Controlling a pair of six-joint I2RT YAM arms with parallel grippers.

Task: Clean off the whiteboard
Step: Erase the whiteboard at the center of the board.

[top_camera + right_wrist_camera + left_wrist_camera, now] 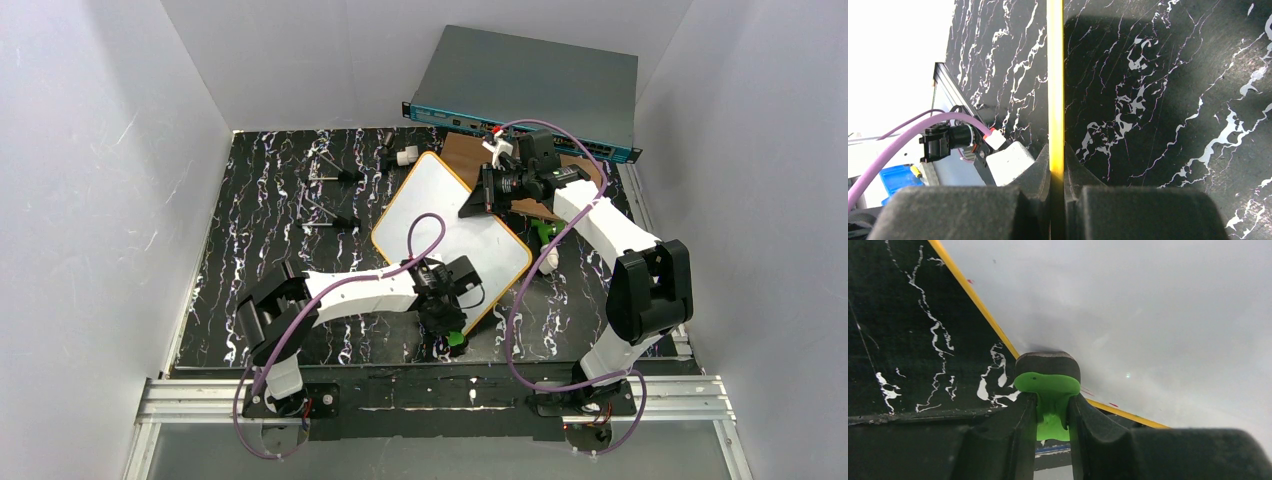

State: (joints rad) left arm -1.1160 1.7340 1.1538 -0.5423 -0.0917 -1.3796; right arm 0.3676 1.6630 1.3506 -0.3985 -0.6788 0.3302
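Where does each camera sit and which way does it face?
Top external: above and behind, looking down on the table; left arm and right arm show.
Left wrist: on the left arm, facing the whiteboard; left gripper shows, shut on a green eraser.
Right wrist: on the right arm, sighting along the whiteboard's yellow frame; right gripper shows, clamping it.
Shared: all show the whiteboard.
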